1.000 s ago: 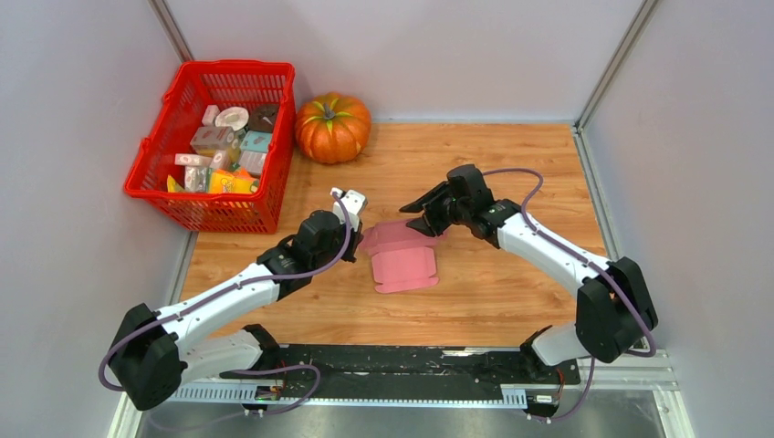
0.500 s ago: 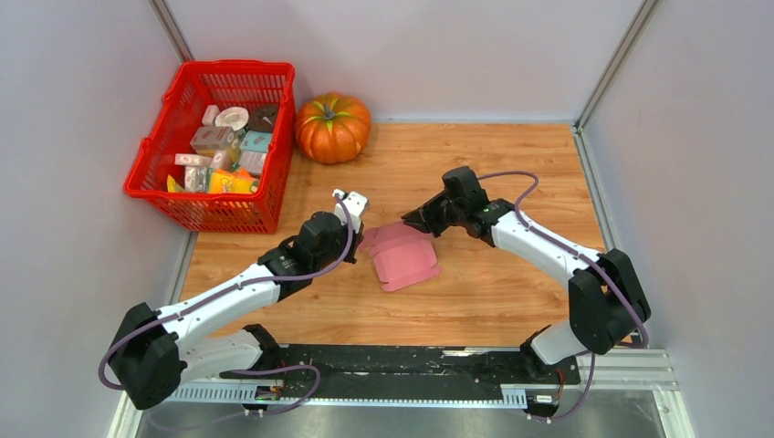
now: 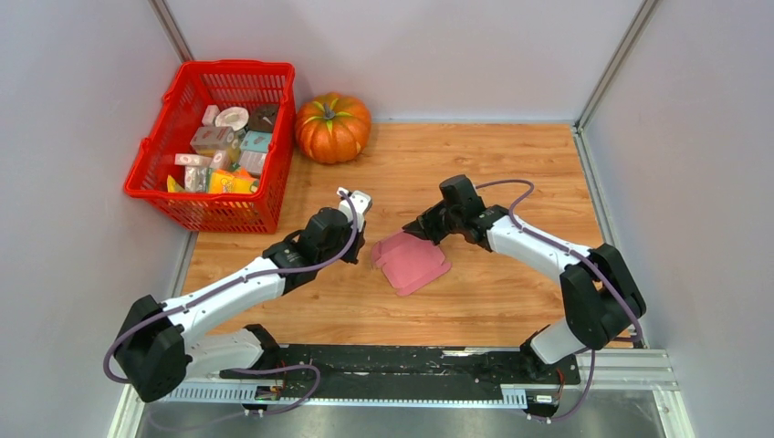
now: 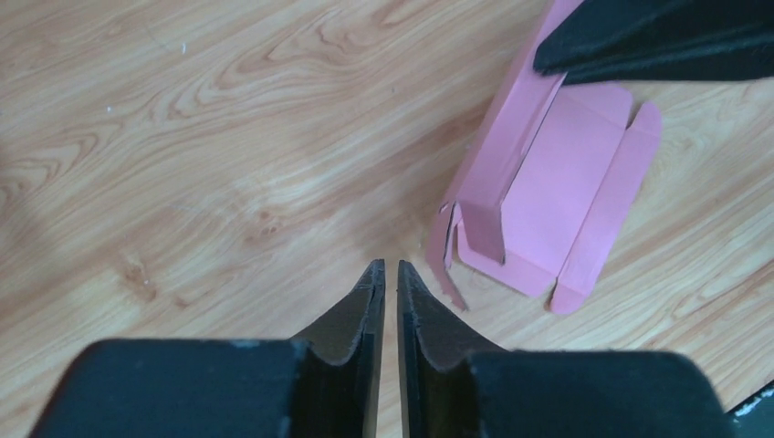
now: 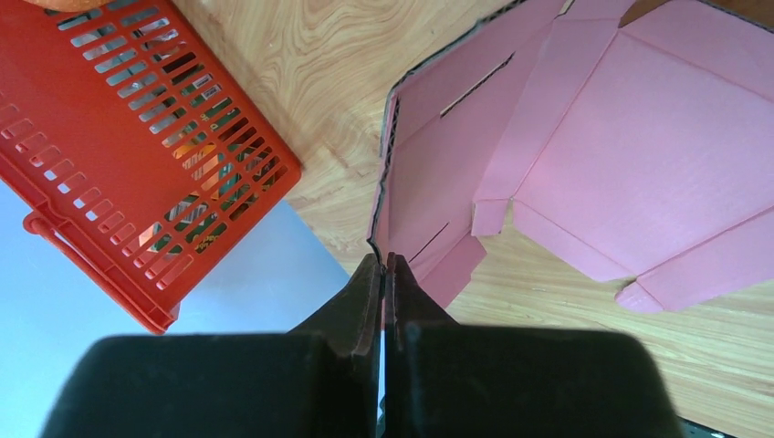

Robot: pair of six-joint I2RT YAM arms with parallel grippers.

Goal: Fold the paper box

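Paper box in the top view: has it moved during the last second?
Yes. The paper box has turned counterclockwise and slid slightly to the right, away from the red basket.

Your top camera overlooks the whole table (image 3: 511, 164) from its near edge; each wrist camera looks down close; all three share the paper box (image 3: 411, 263).

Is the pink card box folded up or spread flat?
Partly folded: the pink thin-card box lies mostly spread on the wooden table, one slotted side panel raised, pinched in the right gripper.
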